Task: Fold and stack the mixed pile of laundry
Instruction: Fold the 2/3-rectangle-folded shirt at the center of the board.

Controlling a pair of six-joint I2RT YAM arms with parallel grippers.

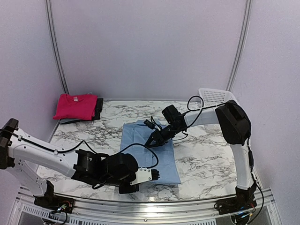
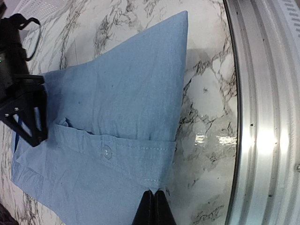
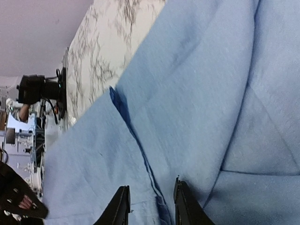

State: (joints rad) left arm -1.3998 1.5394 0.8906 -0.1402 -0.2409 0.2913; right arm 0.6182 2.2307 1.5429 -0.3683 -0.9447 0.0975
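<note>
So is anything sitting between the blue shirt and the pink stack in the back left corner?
Nothing visible. Only bare marble table lies between the light blue shirt and the pink T-shirt stack. The white basket is off at the far right.

A table (image 1: 201,161) with a white marble-patterned top, veined in grey and black, fills the middle of the scene. Its glossy surface catches small reflections of light near the front. Along its near edge runs a broad silver metal rail (image 1: 154,216) with lengthwise grooves. At the far right corner of the table stands a white slatted plastic basket (image 1: 214,96), only partly in view. Pale lilac walls (image 1: 150,47) close in the far side and both flanks. Two thin grey poles rise from the far corners, the left pole (image 1: 56,47) and the right pole (image 1: 240,47), each leaning outward toward the top.
</note>
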